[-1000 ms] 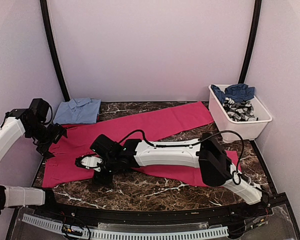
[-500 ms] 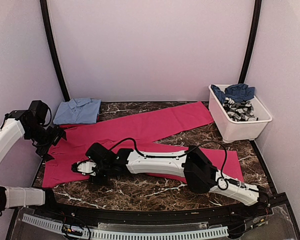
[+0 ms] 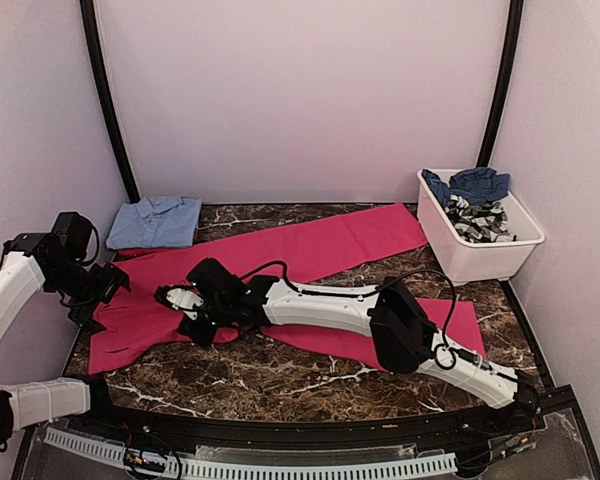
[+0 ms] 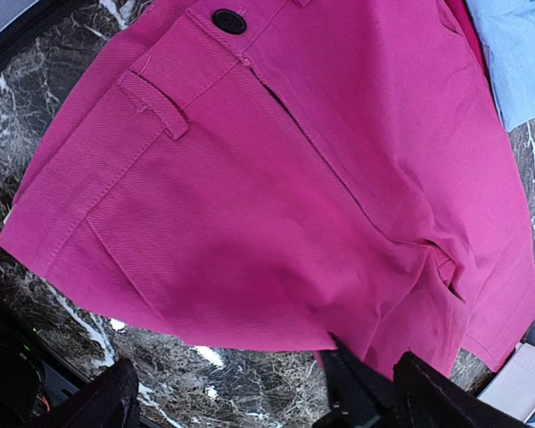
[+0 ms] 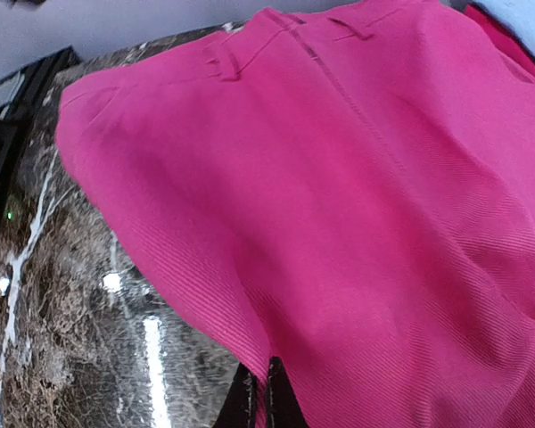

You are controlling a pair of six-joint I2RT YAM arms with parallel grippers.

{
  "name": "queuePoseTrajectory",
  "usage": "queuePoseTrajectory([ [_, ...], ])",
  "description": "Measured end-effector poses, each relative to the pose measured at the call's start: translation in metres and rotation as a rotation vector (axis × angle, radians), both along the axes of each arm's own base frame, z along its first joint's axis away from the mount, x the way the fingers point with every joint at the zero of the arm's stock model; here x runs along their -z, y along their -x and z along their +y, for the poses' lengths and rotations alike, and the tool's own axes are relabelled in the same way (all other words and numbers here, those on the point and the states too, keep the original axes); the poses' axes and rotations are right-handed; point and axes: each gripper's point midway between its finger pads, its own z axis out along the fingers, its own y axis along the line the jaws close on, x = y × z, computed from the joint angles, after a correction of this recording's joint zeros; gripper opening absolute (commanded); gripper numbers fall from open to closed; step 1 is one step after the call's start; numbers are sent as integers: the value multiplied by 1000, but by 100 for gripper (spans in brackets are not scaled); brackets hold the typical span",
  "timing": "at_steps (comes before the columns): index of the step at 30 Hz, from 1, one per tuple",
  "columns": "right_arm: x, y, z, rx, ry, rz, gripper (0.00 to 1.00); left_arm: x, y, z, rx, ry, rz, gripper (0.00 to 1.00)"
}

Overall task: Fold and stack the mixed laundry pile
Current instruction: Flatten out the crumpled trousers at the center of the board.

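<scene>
The large magenta-pink trousers [image 3: 310, 250] lie spread over the marble table, waist end at the left. My right gripper [image 3: 172, 297] reaches across to that waist end. In the right wrist view it [image 5: 260, 397] is shut on a raised fold of the pink cloth [image 5: 357, 205]. My left gripper [image 3: 98, 290] hovers at the trousers' left edge, open, with nothing between its fingers [image 4: 428, 392]; the waistband button [image 4: 229, 20] shows below it. A folded light blue shirt [image 3: 155, 222] lies at the back left. Navy-blue [image 3: 470, 185] and grey-and-white patterned [image 3: 477, 220] garments are in the tub.
A white plastic tub [image 3: 475, 258] stands at the back right against the wall. Black frame posts [image 3: 105, 100] rise at both back corners. Bare marble table [image 3: 280, 375] shows along the near edge, in front of the arms' bases.
My right gripper has shut on the trousers' waist-end cloth and pinched up a fold. The left arm has shifted slightly and stayed open.
</scene>
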Motion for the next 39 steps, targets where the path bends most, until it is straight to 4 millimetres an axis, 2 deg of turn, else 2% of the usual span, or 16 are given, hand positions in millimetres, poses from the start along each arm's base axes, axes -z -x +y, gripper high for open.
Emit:
queuePoseTrajectory([
  [7, -20, -52, -9, 143, -100, 160, 0, 18, 16, -5, -27, 38, 46, 99],
  [12, -33, -67, -11, 198, -141, 228, 0, 35, 21, -7, -44, 56, 99, 99],
  [16, -35, -68, -10, 215, -161, 281, 0, 50, 20, -11, -45, 68, 140, 99],
  [18, -34, -68, -10, 217, -164, 308, 2, 53, 18, -13, -44, 70, 142, 93],
  [21, -32, -67, -11, 218, -164, 343, 38, 62, 16, -16, -63, 79, 153, 84],
  [23, -30, -65, -11, 212, -161, 358, 57, 72, 18, -16, -82, 87, 169, 82],
  [26, -25, -61, -18, 211, -135, 379, 70, 90, 23, -15, -111, 85, 222, 81],
  [28, -17, -55, -32, 221, -82, 392, 76, 96, 21, -12, -113, 63, 243, 80],
  [30, -20, -48, -51, 238, -38, 402, 82, 95, 12, -10, -95, 35, 241, 76],
  [32, -35, -43, -70, 256, -21, 406, 87, 88, -4, -10, -52, 14, 199, 74],
  [33, -49, -40, -83, 266, -19, 407, 87, 81, -16, -12, -22, 2, 163, 73],
  [34, -66, -38, -95, 277, -28, 402, 88, 76, -24, -14, 4, -7, 134, 73],
  [35, -84, -37, -108, 290, -44, 396, 88, 65, -39, -17, 46, -16, 83, 67],
  [37, -120, -35, -137, 323, -79, 383, 86, 56, -51, -23, 104, -19, 32, 62],
  [39, -148, -34, -165, 363, -110, 372, 85, 49, -63, -33, 172, -16, -12, 61],
])
